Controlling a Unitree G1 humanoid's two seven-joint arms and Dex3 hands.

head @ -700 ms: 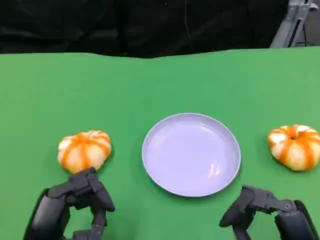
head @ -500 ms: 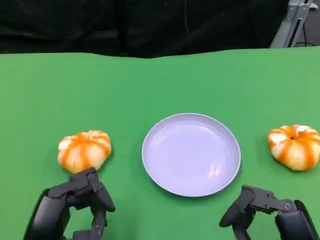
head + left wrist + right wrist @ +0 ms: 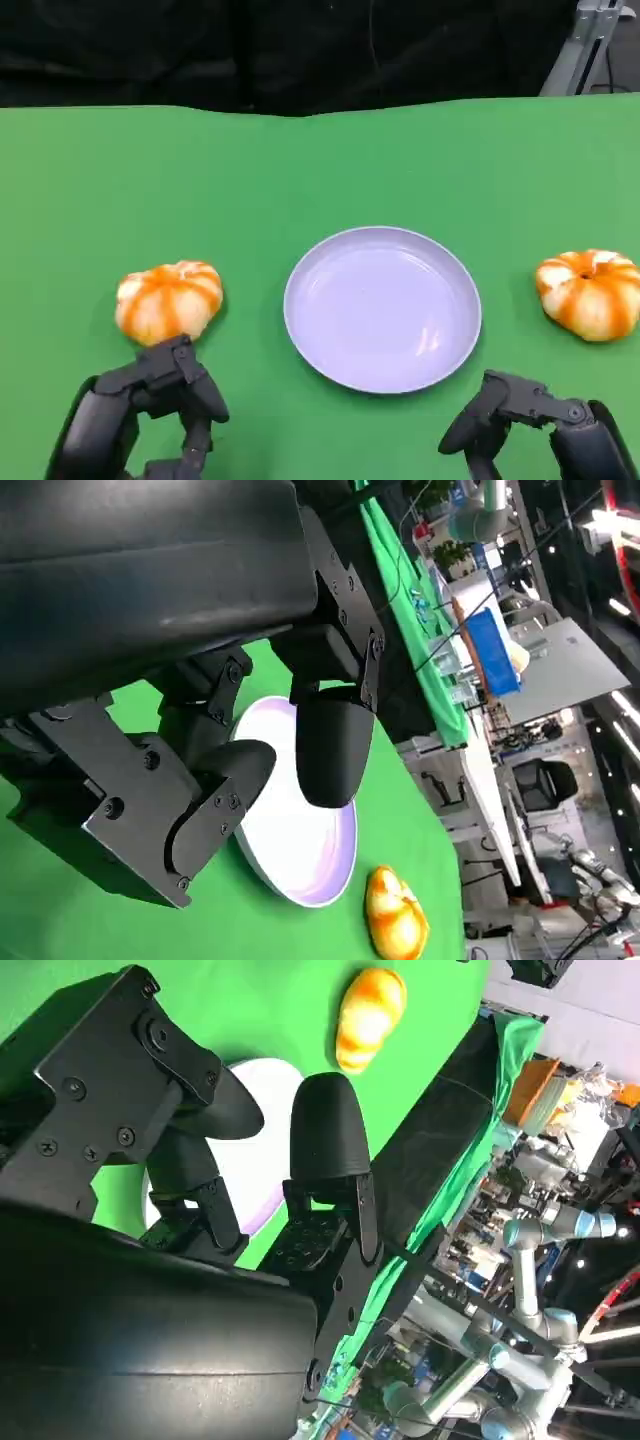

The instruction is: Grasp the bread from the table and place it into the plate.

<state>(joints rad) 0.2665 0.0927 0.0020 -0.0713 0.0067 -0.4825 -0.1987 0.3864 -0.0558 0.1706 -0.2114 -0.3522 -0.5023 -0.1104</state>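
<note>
No real change since the earlier frames: both hands sit where they were, breads and plate haven't shifted.

Left hand [image 3: 150, 405] low at the near table edge, fingers apart and loosely curled, holding nothing; it sits just short of the left bread [image 3: 168, 301]. Right hand [image 3: 530, 425] at the near right, also empty with fingers nearly closed, well short of the right bread [image 3: 590, 293].

Both breads are round, pumpkin-shaped, orange-and-white striped, lying flat on the table, slightly wider than deep, so long axis runs left-right; tops face up. One on either side of the plate [image 3: 300, 330], neither touching it. The plate is pale lavender, centred, nothing in it.

Surface: green cloth-covered table [image 3: 320, 170]. Behind it a black backdrop, grey metal frame [image 3: 580, 45] at far right. Wrist views show a cluttered lab beyond.
</note>
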